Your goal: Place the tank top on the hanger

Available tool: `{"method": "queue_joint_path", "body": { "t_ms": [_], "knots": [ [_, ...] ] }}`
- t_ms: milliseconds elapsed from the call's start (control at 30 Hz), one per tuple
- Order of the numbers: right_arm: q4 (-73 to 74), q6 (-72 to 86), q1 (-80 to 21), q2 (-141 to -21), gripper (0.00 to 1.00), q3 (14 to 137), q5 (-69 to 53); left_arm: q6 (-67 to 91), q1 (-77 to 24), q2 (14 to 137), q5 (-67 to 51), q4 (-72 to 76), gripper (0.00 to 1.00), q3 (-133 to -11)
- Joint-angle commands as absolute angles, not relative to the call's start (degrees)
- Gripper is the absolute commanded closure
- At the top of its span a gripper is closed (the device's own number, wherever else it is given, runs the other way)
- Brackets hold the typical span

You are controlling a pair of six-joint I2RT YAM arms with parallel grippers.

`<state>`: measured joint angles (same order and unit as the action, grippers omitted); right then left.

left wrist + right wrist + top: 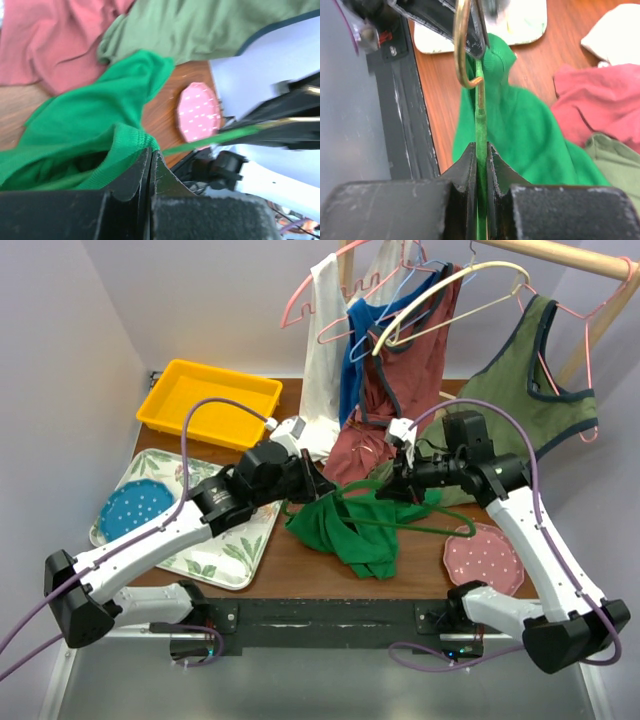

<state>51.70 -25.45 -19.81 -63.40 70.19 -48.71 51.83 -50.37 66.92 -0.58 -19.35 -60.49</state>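
The bright green tank top (352, 530) hangs from the left claw and the hanger above the middle of the wooden surface (300, 565), between the two arms and just in front of the red top (400, 390) and the olive top (530, 390), whose lower ends come down to the surface behind it. The left claw (150, 154) is fully closed, and its two fingers pinch a ribbed hem of the tank top, so this edge is lifted a little above the rest of the cloth. The right claw (480, 149) is closed almost completely on the thin green hanger (480, 125); the wire passes straight between its fingers. The hook of the hanger, which has a brass colour, points away from the right claw and reaches close to the left claw at the top of the right wrist view. In the top view the two claws face each other above the cloth, near but apart, and part of the hanger wire runs over the tank top toward a pink plate (483, 560) on the right side of the surface. The tank top is on only one of the hanger's shoulders so far.
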Motion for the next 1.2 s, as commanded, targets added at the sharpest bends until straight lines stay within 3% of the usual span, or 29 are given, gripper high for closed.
{"method": "queue_joint_path", "body": {
  "t_ms": [0,67,133,167,233,267,333,367,433,667,800,1000,1167],
  "knots": [
    [34.98,-14.15,-21.0,-58.98,1.0,67.24,-46.08,51.51,-50.98,66.62,0.68,-19.67,1.0,-67.84],
    [36.47,-14.23,-21.01,-57.4,1.0,67.85,-38.46,49.76,-50.98,65.58,4.9,-24.32,1.0,-71.18],
    [36.3,-15.03,-21.01,-55.64,1.0,67.42,-38.23,49.13,-50.98,64.17,6.68,-24.0,1.0,-71.11],
    [35.08,-14.16,-21.01,-54.5,1.0,66.63,-39.54,48.26,-50.89,63.46,5.81,-22.17,0.95,-70.93],
    [28.52,-8.91,-21.01,-51.25,1.0,63.73,-45.94,46.24,-50.89,63.63,-1.55,-19.44,0.74,-70.93],
    [25.52,-6.53,-21.01,-50.54,1.0,62.76,-47.71,43.36,-50.89,63.81,-4.45,-17.51,0.45,-71.28],
    [21.19,-3.09,-21.09,-50.53,1.0,62.22,-49.92,38.52,-50.89,63.63,-10.1,-18.97,0.18,-74.95],
    [21.36,-3.25,-21.01,-51.06,1.0,62.92,-50.27,31.01,-50.89,63.2,-10.8,-21.68,0.07,-76.54],
    [23.46,-5.96,-21.01,-52.47,1.0,65.03,-51.67,23.5,-50.89,60.49,-9.59,-24.95,0.0,-81.02],
    [33.73,-21.06,-21.01,-51.94,1.0,65.65,-63.89,-10.15,-50.89,51.42,-16.06,-34.42,0.0,-81.65],
    [46.02,-35.56,-21.01,-52.12,1.0,67.5,-64.25,-16.95,-50.98,53.52,-24.85,-38.93,0.01,-79.73],
    [50.53,-40.77,-21.09,-52.82,1.0,68.91,-63.46,-19.51,-51.33,58.53,-35.75,-32.7,0.08,-75.5],
    [50.89,-41.48,-21.01,-52.65,1.0,68.21,-63.02,-20.21,-55.89,65.21,-33.32,-30.15,0.11,-75.5]
  ]
}}
